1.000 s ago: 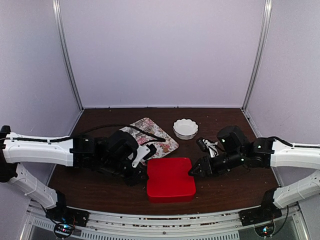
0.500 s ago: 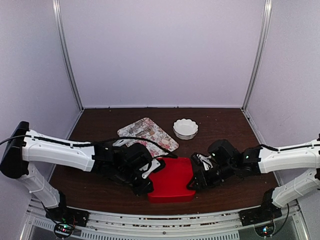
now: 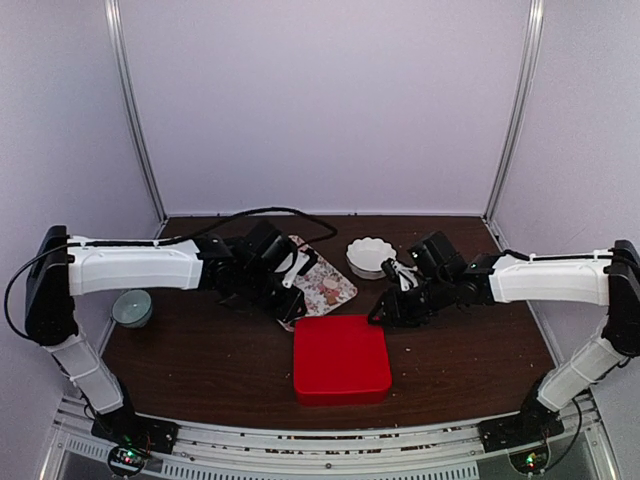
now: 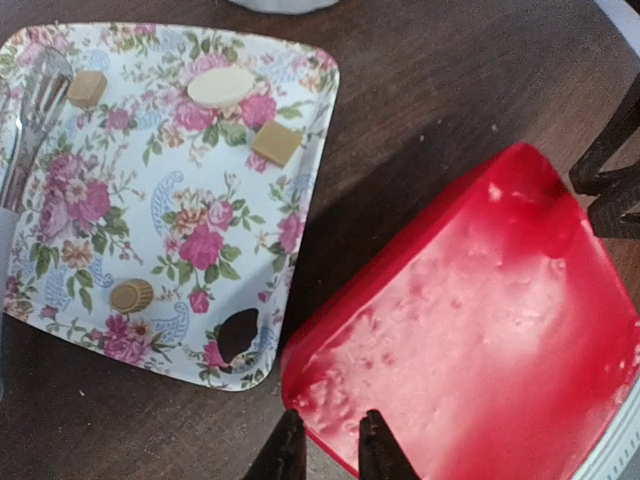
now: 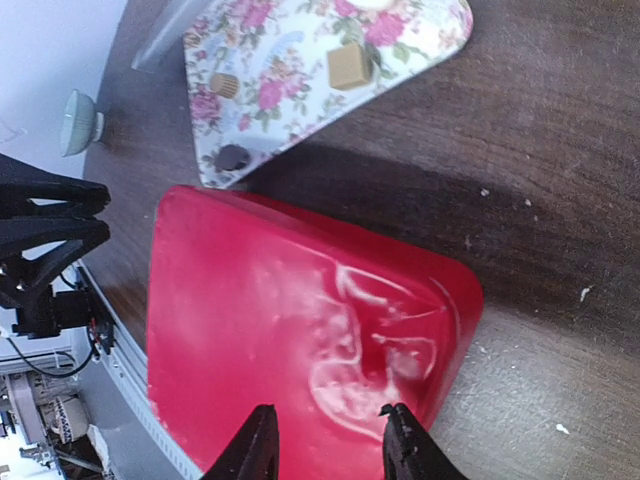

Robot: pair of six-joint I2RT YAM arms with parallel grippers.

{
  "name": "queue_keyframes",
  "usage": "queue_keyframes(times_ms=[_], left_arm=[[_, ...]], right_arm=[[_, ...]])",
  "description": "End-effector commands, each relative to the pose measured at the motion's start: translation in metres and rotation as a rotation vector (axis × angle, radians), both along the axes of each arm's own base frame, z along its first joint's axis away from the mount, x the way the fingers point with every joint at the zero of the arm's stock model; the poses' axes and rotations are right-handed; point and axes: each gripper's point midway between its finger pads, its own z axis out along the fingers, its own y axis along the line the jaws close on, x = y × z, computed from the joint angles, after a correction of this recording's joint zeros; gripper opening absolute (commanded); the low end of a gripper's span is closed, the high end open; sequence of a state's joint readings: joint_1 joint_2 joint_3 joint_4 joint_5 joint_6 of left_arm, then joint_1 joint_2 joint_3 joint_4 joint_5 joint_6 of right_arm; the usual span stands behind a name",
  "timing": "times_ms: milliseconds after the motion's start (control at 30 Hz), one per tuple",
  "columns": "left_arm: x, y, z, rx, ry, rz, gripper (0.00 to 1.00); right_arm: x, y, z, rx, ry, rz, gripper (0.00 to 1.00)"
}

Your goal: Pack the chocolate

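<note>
– Red shows under your left pincer [image 4: 330, 455]: it hangs over a corner of the box [image 4: 470, 330], jaws a little apart, nothing between them.

– Your right pincer [image 5: 328, 445] matches it: tips parted and empty, over the box from the other side.

– Your chocolate [image 4: 275, 143] lies scattered on the floral tray [image 4: 150, 200] just beside the box, with one dark piece at the tray corner nearest it.

– Beyond, your white bowl [image 3: 371, 256] stands toward the worktop's far edge.
</note>
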State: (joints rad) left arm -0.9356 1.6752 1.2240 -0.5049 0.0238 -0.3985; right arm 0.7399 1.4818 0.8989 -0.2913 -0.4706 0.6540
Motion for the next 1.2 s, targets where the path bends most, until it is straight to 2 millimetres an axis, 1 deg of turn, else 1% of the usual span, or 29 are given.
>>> queue_keyframes(times_ms=[0, 100, 167, 200, 267, 333, 400, 467, 500, 533, 633, 700, 733, 767, 867, 967, 1067, 1167], left_arm=[[0.005, -0.01, -0.021, 0.011, 0.033, -0.016, 0.21], [0.004, -0.009, -0.036, 0.028, 0.064, -0.001, 0.22], [0.003, -0.007, -0.038, 0.035, 0.072, 0.007, 0.22], [0.004, -0.006, -0.034, 0.034, 0.065, 0.011, 0.23], [0.007, -0.002, -0.017, 0.019, 0.031, 0.029, 0.31], [0.011, 0.004, 0.004, -0.007, -0.005, 0.055, 0.45], [0.017, 0.017, 0.027, -0.037, -0.042, 0.1, 0.65], [0.025, 0.034, 0.05, -0.072, -0.074, 0.161, 0.8], [0.029, 0.044, 0.059, -0.087, -0.089, 0.191, 0.93], [0.036, 0.058, 0.069, -0.107, -0.103, 0.234, 0.97], [0.049, 0.095, 0.092, -0.17, -0.119, 0.334, 0.98], [0.057, 0.121, 0.1, -0.206, -0.107, 0.4, 0.98], [0.059, 0.133, 0.102, -0.225, -0.091, 0.421, 0.98], [0.061, 0.145, 0.105, -0.237, -0.096, 0.449, 0.97], [0.061, 0.182, 0.12, -0.275, -0.147, 0.529, 0.98], [0.05, 0.213, 0.136, -0.272, -0.216, 0.597, 0.98], [0.033, 0.236, 0.139, -0.239, -0.252, 0.651, 0.98], [0.014, 0.251, 0.134, -0.225, -0.265, 0.686, 0.98]], right_arm=[[0.004, -0.002, -0.017, -0.038, 0.0, 0.022, 0.36], [0.003, -0.004, -0.019, -0.041, 0.004, 0.022, 0.36], [0.003, -0.004, -0.01, -0.03, -0.011, 0.024, 0.37], [0.004, -0.004, -0.003, -0.019, -0.025, 0.022, 0.38], [0.006, -0.005, 0.017, 0.003, -0.067, 0.019, 0.41], [0.012, -0.013, 0.038, 0.019, -0.11, -0.005, 0.45], [0.017, -0.025, 0.057, 0.033, -0.157, -0.039, 0.52], [0.023, -0.04, 0.075, 0.04, -0.207, -0.083, 0.58], [0.026, -0.05, 0.083, 0.04, -0.234, -0.112, 0.62], [0.029, -0.061, 0.09, 0.041, -0.258, -0.143, 0.65], [0.038, -0.094, 0.11, 0.044, -0.318, -0.234, 0.83], [0.043, -0.118, 0.122, 0.051, -0.355, -0.298, 0.91], [0.042, -0.13, 0.128, 0.059, -0.376, -0.33, 0.96], [0.042, -0.142, 0.132, 0.064, -0.39, -0.363, 0.99], [0.036, -0.172, 0.143, 0.057, -0.44, -0.45, 1.0], [0.024, -0.196, 0.145, 0.026, -0.489, -0.52, 1.0], [0.008, -0.21, 0.142, 0.017, -0.526, -0.569, 1.0], [-0.007, -0.22, 0.139, 0.037, -0.555, -0.615, 1.0]])
